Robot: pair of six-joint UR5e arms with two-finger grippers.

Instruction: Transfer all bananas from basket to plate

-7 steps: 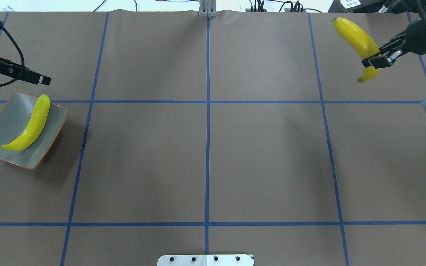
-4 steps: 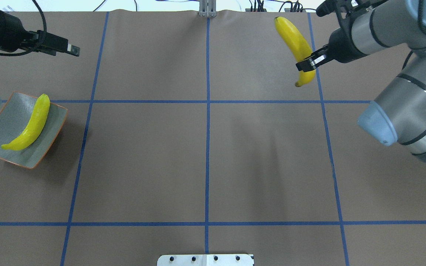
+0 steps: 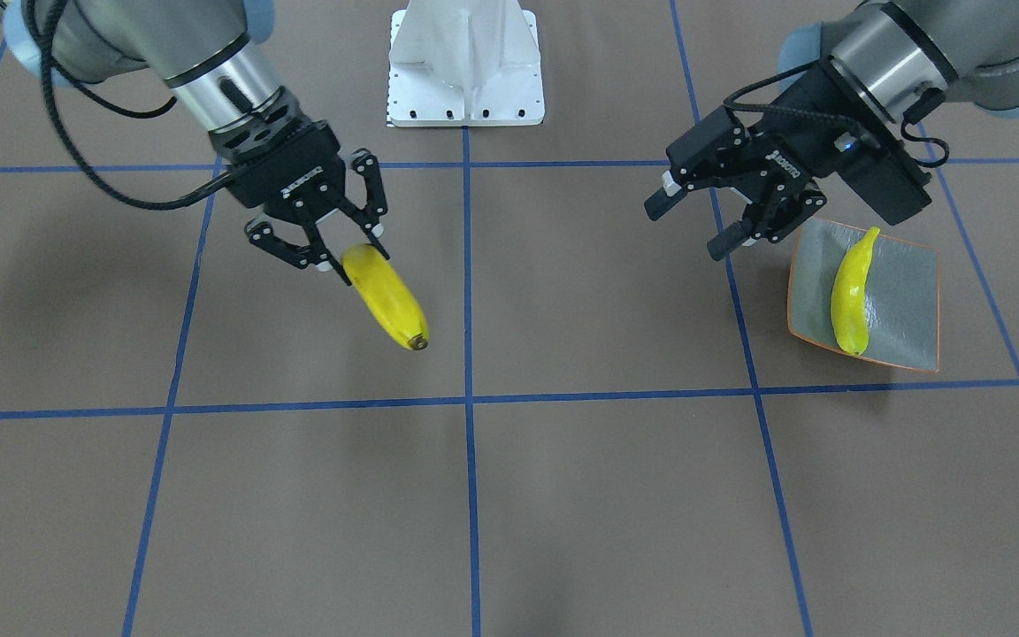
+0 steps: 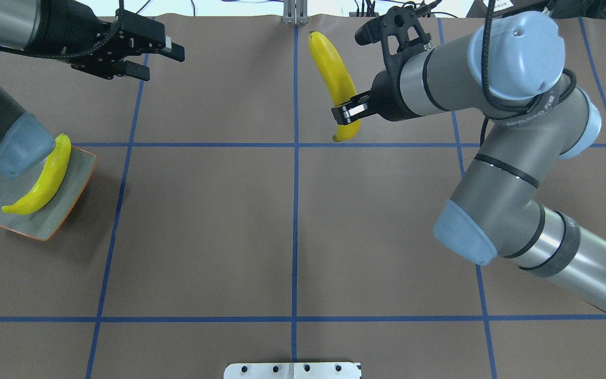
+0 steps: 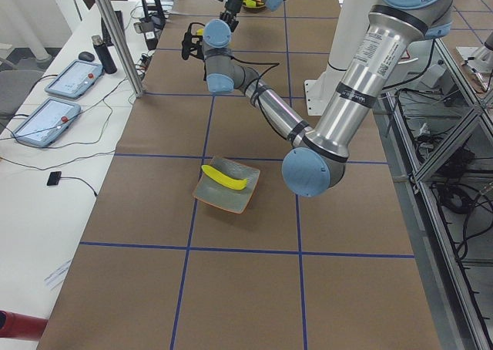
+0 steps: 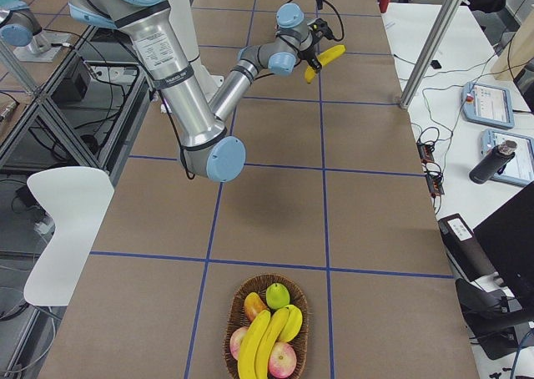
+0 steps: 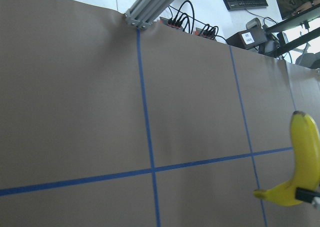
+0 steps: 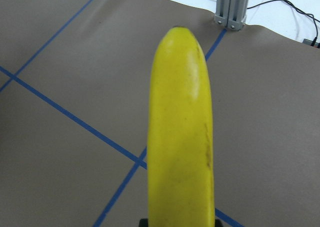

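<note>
1. One banana (image 4: pixel 334 79) is off the table, pinched near its stem end by the right gripper (image 4: pixel 346 111). Its blunt far end points away from the robot. In the overhead view it hangs just right of the centre tape line (image 4: pixel 295 210), over the far half of the table (image 4: pixel 203 237).
2. The right wrist view shows this banana lengthwise, filling the middle of the frame, with brown paper below.
3. A second banana (image 4: pixel 40 179) lies diagonally across the plate (image 4: pixel 71 184). One tip reaches the plate's far rim.
4. The plate sits at the robot's left end of the table, partly hidden in the overhead view by the left arm's blue elbow cap.
5. Two more bananas (image 6: pixel 263 350) lie in a wicker basket (image 6: pixel 302 329) at the robot's right end, seen only in the exterior right view. They lie among round fruit (image 6: pixel 278 295), one green and others reddish.
6. The left gripper (image 4: pixel 161 64) is empty, its fingers spread apart. It hovers beyond the plate's far side, well apart from the carried banana.
7. Blue tape marks a grid on the brown table cover. The robot's white base (image 3: pixel 465 62) stands at the centre line.
</note>
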